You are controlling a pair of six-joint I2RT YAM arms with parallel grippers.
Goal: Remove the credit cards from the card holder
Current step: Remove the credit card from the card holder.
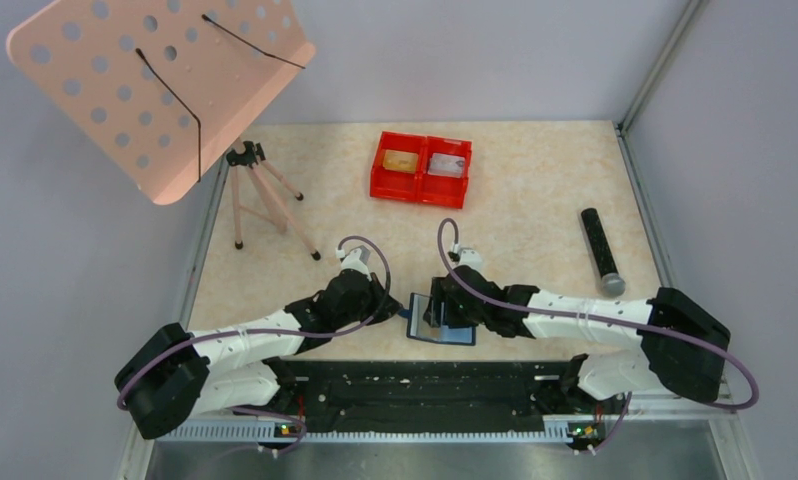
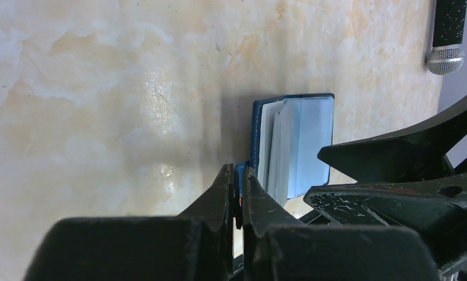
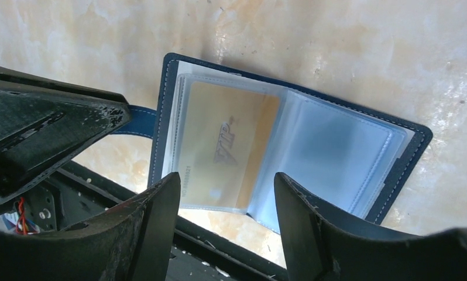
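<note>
Left gripper (image 2: 238,182) clamps the tab (image 3: 138,120) of the small dark blue folding card holder (image 3: 342,146), open at the near side. Its thin gold plastic credit card (image 3: 219,140) looks light, stiff, slippery — pinch its edge. Right gripper (image 3: 225,180) hovers above, fingers (image 3: 155,216) apart.

Seen from above, both arms reach in low from the lower corners of the frame and meet at its lower middle. The left arm (image 1: 245,345) ends in the left claw (image 2: 237,175), whose fingers are pressed together on the blue tab of the card holder (image 3: 336,146). The right arm (image 1: 575,320) carries the right claw (image 3: 225,184), jaws standing apart and pointing down. The two claws sit just beside each other.
</note>
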